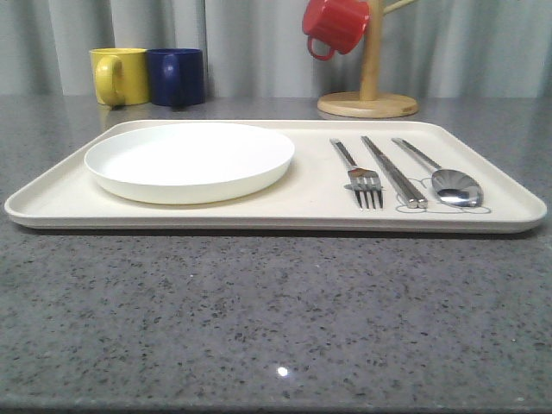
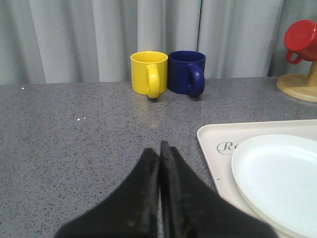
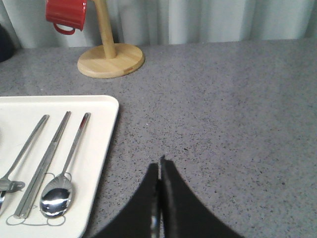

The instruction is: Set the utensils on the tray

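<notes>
On the right part of the cream tray lie three steel utensils side by side: a fork, a pair of chopsticks and a spoon. In the right wrist view the spoon and chopsticks rest on the tray, and my right gripper hovers shut over bare counter beside the tray's edge. My left gripper is shut and empty over the counter, just off the tray corner with the "R" script.
A round white plate takes up the tray's left half. A yellow mug and a blue mug stand at the back left. At the back right a wooden mug tree carries a red mug. Grey speckled counter surrounds the tray.
</notes>
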Robot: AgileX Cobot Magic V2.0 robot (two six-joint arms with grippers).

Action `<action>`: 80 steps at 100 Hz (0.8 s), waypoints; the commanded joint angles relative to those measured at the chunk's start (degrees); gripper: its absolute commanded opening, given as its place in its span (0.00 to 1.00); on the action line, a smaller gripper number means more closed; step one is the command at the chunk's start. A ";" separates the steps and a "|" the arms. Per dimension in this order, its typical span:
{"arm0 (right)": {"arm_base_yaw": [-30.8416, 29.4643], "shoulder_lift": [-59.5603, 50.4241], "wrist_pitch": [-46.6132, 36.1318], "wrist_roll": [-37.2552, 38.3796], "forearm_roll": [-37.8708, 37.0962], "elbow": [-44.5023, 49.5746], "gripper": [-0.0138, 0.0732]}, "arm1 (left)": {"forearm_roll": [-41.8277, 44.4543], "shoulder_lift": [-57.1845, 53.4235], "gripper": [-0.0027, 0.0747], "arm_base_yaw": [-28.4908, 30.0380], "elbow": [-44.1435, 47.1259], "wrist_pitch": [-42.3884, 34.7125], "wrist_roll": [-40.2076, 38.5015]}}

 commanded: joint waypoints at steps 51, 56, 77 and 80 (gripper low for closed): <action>-7.11 -27.12 -15.33 -4.04 7.16 22.88 0.08 | -0.17 0.08 0.01 -0.17 -1.63 -4.24 0.02; -7.11 -28.50 -16.40 -4.04 7.16 24.63 0.08 | -0.17 0.08 0.01 -0.17 -1.63 -4.24 0.02; -7.11 -28.15 -20.72 -4.60 6.58 27.29 0.08 | -0.17 0.08 0.01 -0.17 -1.63 -3.88 0.02; -7.11 -28.15 -21.05 -4.87 6.53 27.29 0.08 | -0.17 0.08 0.01 -0.17 -1.63 -3.88 0.02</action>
